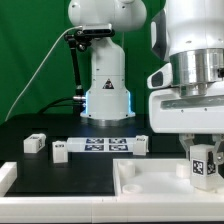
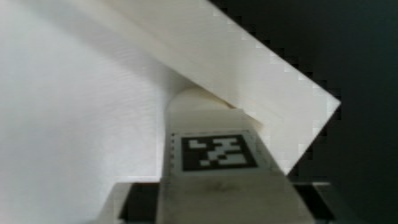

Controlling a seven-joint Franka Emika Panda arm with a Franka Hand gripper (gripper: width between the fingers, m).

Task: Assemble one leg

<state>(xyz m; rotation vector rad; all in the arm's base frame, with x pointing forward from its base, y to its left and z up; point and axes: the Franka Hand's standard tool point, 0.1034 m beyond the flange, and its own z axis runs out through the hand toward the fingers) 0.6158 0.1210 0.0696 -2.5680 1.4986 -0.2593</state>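
white plastic: leg (image 1: 202, 163) gripped upright in pincer (image 1: 203, 172), tag face toward exterior camera
pincer state: closed onto leg, fingers flanking its sides; in wrist view leg (image 2: 221, 150) seen running out from between the fingers, tag plain
below pincer: large white panel (image 1: 150, 180) with raised rim, round socket (image 1: 128, 171) off to one side of pincer; leg low over panel, contact not certain
wrist view ahead of leg: panel corner (image 2: 267, 80) against black table, leg tip close to that edge
away from pincer: marker board (image 1: 100, 145) and three spare legs (image 1: 35, 144) on black table, well apart, untouched
risk: leg tip missing its socket and jamming on rim, caused by slight offset or tilt in grasp
risk: leg slipping or twisting between fingers under push, smooth faces, narrow hold
hidden: target socket not visible in exterior view; fingertips mostly out of wrist frame; screw end not visible; wrist picture blurred
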